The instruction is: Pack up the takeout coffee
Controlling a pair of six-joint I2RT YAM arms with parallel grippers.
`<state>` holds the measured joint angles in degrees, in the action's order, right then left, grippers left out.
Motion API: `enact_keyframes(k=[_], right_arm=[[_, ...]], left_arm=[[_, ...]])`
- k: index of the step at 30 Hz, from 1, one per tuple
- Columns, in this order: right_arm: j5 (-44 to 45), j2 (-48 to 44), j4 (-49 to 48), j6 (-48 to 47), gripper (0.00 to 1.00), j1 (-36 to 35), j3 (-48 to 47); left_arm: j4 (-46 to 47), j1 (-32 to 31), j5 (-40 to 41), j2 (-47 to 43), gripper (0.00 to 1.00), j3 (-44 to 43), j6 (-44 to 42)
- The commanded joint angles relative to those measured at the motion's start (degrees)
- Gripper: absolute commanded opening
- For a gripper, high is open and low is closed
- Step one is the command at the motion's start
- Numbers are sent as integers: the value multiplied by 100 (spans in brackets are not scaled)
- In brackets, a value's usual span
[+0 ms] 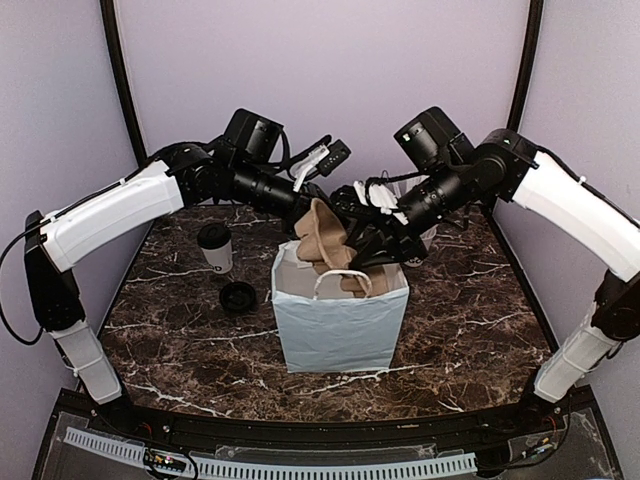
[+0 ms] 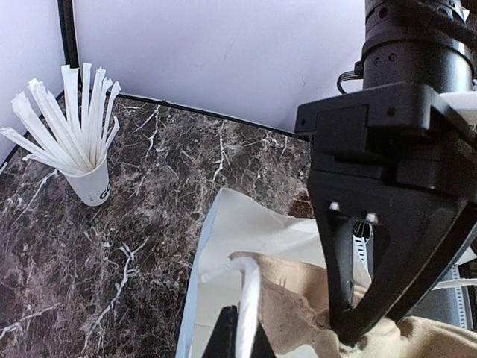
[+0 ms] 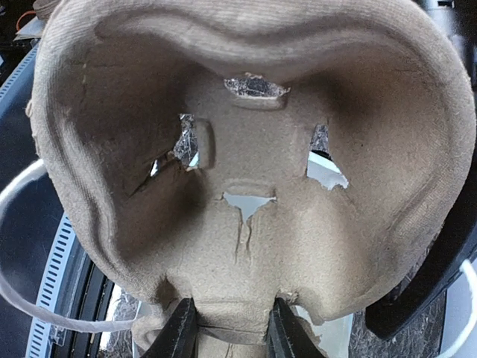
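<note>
The takeout coffee point(image 1: 215, 248), a small white cup with a black lid, stands on the marble table to the left of the white paper bag point(image 1: 340, 325). A brown pulp cup carrier point(image 1: 324, 240) sticks up out of the bag's mouth. My right gripper point(image 3: 231, 335) holds the carrier's point(image 3: 246, 149) lower edge, and the carrier fills that wrist view. My left gripper point(image 2: 240, 337) is shut on the bag's white handle point(image 2: 250, 298) at the bag's back left rim. In the top view the left gripper point(image 1: 303, 212) and the right gripper point(image 1: 372, 255) both hang over the bag.
A loose round black lid point(image 1: 239, 296) lies on the table between the coffee and the bag. A white cup of long white sticks point(image 2: 89, 175) stands near the back wall. The right gripper's black body point(image 2: 387, 224) hangs close beside my left one.
</note>
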<state>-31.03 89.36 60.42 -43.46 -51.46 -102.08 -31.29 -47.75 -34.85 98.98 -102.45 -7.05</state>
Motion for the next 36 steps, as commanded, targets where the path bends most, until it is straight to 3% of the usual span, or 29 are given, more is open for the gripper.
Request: enact_keyframes(k=[1,18,26,28,30,36], right_arm=[[210,-136,-44,-76,30,-69,170],[1115,595,792,106,30,-428,-414],[1579,735,997,250,31,-453,-533],[1677,673,1001,243,31,-461,-466],[1773,665,1033,246,31,-469,-456],[1804,906,1291,338,31,-477,-629]], left_arm=[[172,65,-164,-387,0,135,107],[228,150,232,-515,2,320,340],[203,328,604,-849,17,415,352],[311,372,637,-971,23,521,370],[427,412,709,-1085,40,641,406],[646,502,1016,-1323,52,888,466]])
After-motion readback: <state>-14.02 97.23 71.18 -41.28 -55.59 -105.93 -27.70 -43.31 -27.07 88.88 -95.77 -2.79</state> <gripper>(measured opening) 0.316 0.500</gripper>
